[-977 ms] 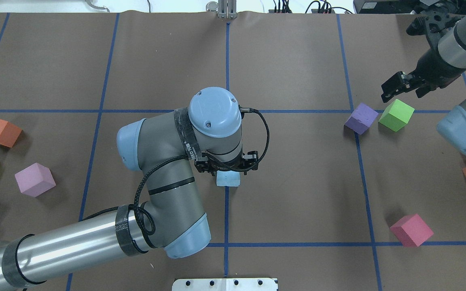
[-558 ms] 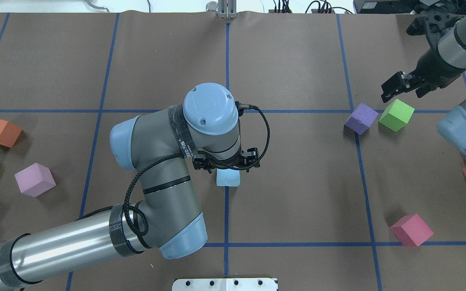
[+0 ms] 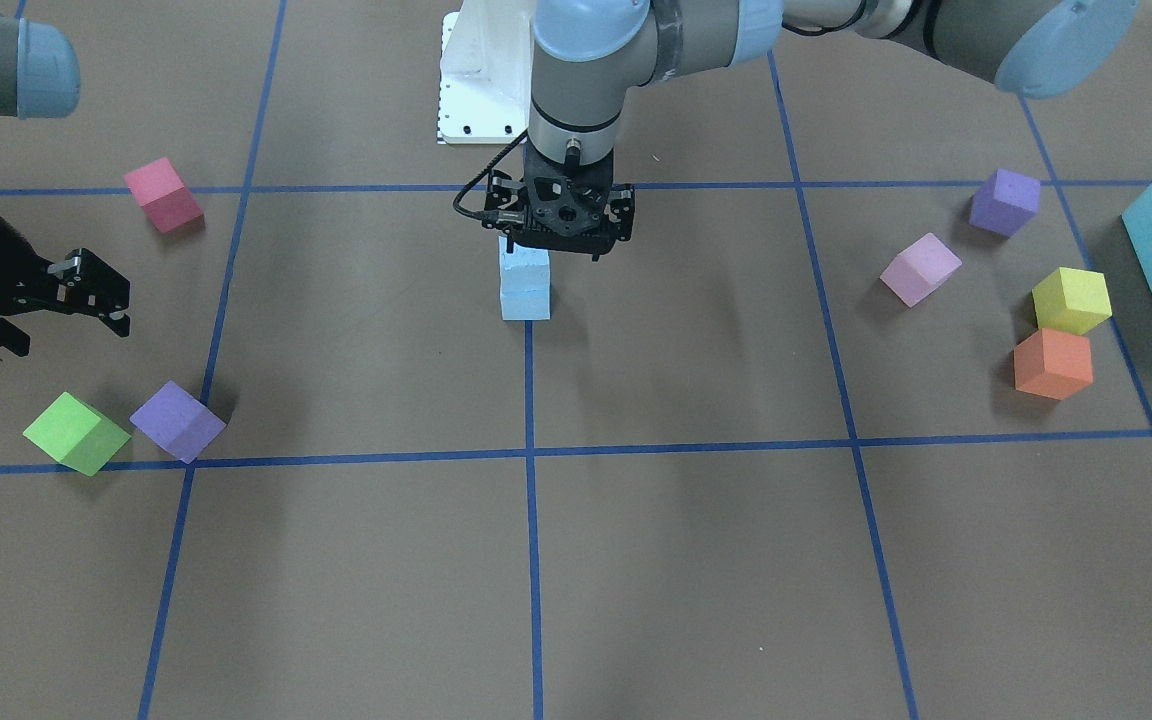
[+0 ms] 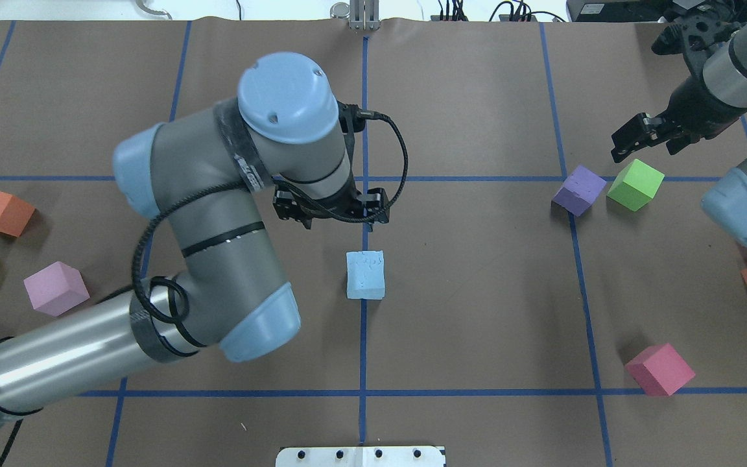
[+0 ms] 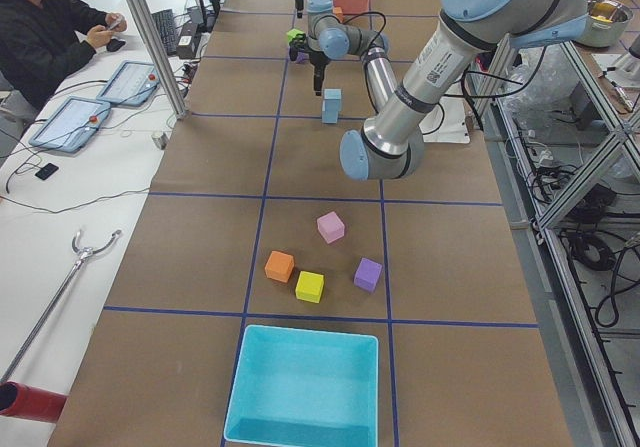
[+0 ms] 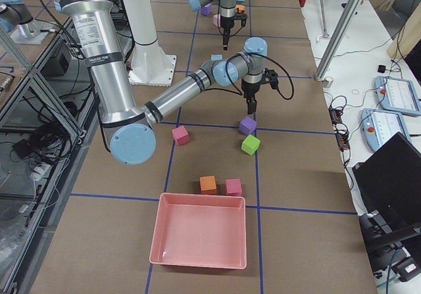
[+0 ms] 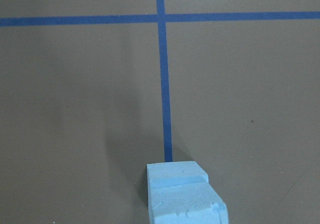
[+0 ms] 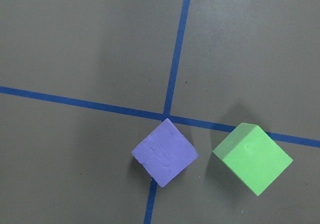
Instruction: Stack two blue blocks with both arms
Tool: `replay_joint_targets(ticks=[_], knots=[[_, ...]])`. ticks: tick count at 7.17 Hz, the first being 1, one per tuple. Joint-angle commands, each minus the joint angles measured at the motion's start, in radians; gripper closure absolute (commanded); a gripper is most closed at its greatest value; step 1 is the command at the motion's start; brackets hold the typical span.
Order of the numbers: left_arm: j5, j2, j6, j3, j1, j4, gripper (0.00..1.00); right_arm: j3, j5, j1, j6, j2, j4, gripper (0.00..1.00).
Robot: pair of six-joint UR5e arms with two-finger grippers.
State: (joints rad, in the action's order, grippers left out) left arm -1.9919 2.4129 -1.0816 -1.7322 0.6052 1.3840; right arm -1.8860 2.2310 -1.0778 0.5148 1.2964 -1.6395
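Two pale sky-blue foam cubes (image 3: 524,285) stacked on the centre tape line, free of both grippers.
Overhead shows one top face, front view both tiers. Left gripper (image 4: 334,216) spread, hovering beside stack; right gripper (image 3: 66,292) spread near violet foam cube (image 3: 177,421).

Blue blocks (image 3: 524,284) stand stacked (slightly offset) on a tape line (image 3: 532,520).

The left gripper (image 3: 554,248) hung empty, jaws apart, above the blue stack (image 3: 524,283); the right gripper (image 3: 71,318), jaws apart too, hovered well away from it.
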Motion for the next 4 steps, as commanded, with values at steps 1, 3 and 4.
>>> replay_joint_targets(ticks=[1,3,4], knots=[[-0.083,-0.101,0.124,-0.088,0.167,-0.019,0.02,0.031,-0.001,-0.091,-0.123,-0.002,-0.002,0.0],[-0.152,-0.219,0.231,-0.162,0.342,-0.019,0.01,0.048,0.022,-0.193,-0.139,-0.002,-0.002,0.0],[-0.184,-0.263,0.315,-0.182,0.437,-0.028,0.0,0.05,0.016,-0.206,-0.168,-0.006,0.001,0.0]])
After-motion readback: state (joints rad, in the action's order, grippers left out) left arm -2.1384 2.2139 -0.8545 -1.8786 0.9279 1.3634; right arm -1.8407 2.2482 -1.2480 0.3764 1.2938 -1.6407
